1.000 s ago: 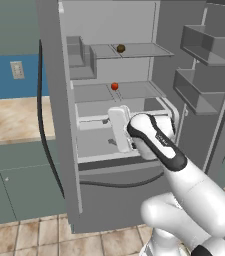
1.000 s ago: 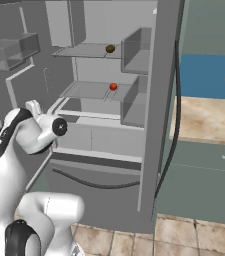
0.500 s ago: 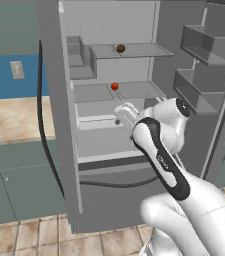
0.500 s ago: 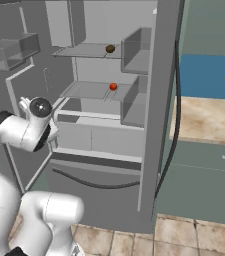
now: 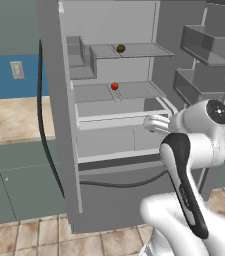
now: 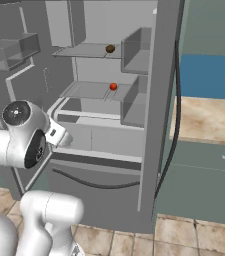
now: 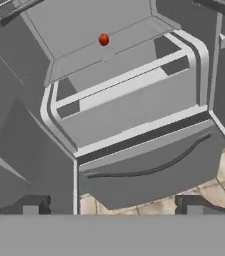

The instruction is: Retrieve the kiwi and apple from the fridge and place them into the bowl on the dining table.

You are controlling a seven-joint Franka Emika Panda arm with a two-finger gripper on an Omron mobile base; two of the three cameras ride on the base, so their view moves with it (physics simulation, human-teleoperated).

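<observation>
Fridge (image 5: 54,100) standing wide open, fruit untouched on the shelves.

The kiwi (image 5: 120,48) is seen on the upper shelf and the apple (image 5: 114,86) on the shelf below; the hand (image 7: 111,207) is held spread, nothing gripped, in front of the drawers.

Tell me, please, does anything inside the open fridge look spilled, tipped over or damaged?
Nothing stands out. The fridge is open, the kiwi rests on the upper shelf and the apple on the shelf below. Both look whole, with no spill around them.
</observation>
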